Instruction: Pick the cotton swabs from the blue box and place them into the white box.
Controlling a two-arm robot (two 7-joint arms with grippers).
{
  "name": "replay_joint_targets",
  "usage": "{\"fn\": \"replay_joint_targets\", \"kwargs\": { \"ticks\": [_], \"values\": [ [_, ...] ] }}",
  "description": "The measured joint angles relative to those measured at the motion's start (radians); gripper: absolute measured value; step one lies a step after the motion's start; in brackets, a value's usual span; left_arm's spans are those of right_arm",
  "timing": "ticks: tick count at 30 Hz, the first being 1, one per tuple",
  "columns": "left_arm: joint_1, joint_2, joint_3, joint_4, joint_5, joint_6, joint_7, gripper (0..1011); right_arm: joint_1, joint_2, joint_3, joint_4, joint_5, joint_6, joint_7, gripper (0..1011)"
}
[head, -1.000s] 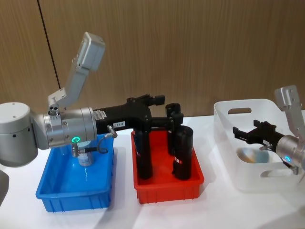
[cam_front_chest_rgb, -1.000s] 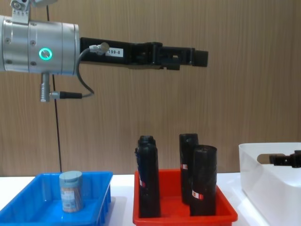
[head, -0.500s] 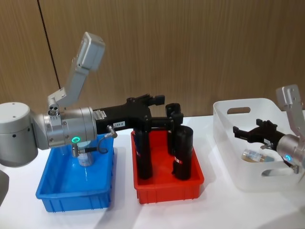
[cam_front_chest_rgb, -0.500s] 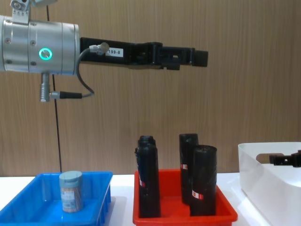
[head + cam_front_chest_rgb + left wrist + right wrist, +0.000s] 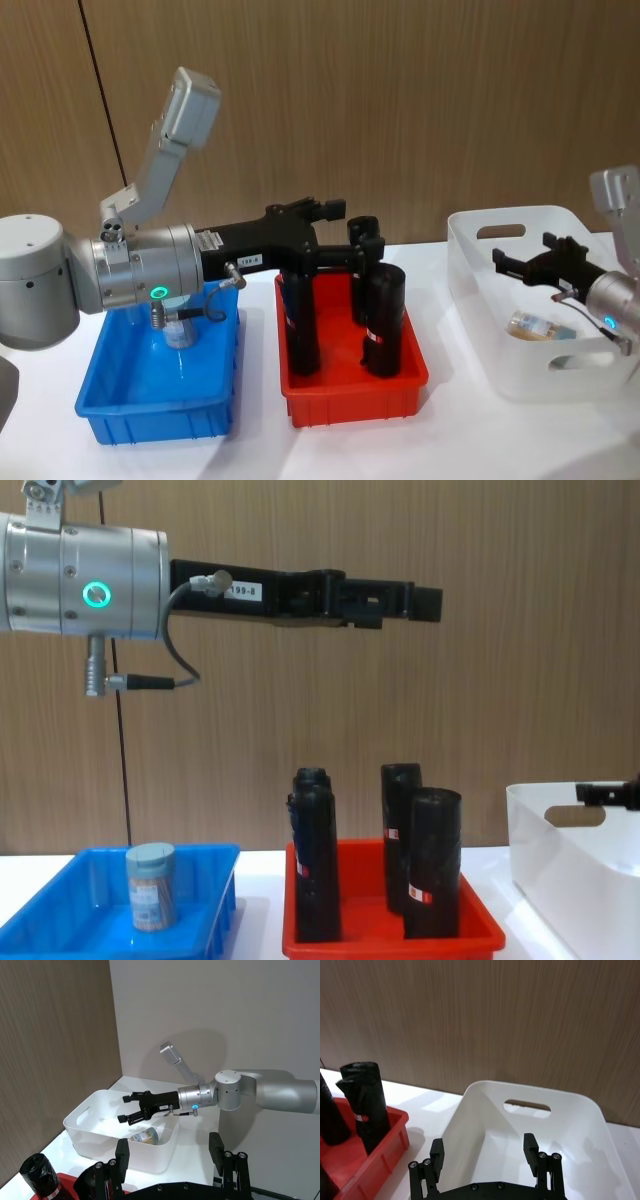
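One jar of cotton swabs (image 5: 181,327) stands upright in the blue box (image 5: 120,400), partly behind my left arm; the chest view shows the jar (image 5: 150,886) in the blue box (image 5: 60,925). Another cotton swab jar (image 5: 535,325) lies on its side in the white box (image 5: 470,300), also visible as the jar (image 5: 145,1136) in the left wrist view. My right gripper (image 5: 520,253) hovers open and empty above the white box. My left gripper (image 5: 320,208) is held open and empty high over the red tray.
A red tray (image 5: 350,405) with several tall black cylinders (image 5: 384,320) stands between the two boxes. The table is white, with a wooden wall close behind. My left arm stretches across above the blue box and the red tray.
A jar has come to rest on its side in the white box. My right gripper has risen and drawn back to the right. The left arm has not moved.
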Motion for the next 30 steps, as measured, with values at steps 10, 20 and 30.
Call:
{"fn": "replay_joint_targets", "kwargs": {
  "ticks": [10,20,30],
  "values": [
    [0.0,0.0,0.0,0.0,0.0,0.0,0.0,1004,-0.116,0.043,0.021,-0.241,0.034,0.008,-0.072,1001],
    [0.0,0.0,0.0,0.0,0.0,0.0,0.0,1004,-0.244,0.088,0.037,-0.473,0.066,0.005,-0.164,1002],
    [0.0,0.0,0.0,0.0,0.0,0.0,0.0,1004,-0.332,0.119,0.047,-0.624,0.079,-0.006,-0.226,1001]
  ]
}}
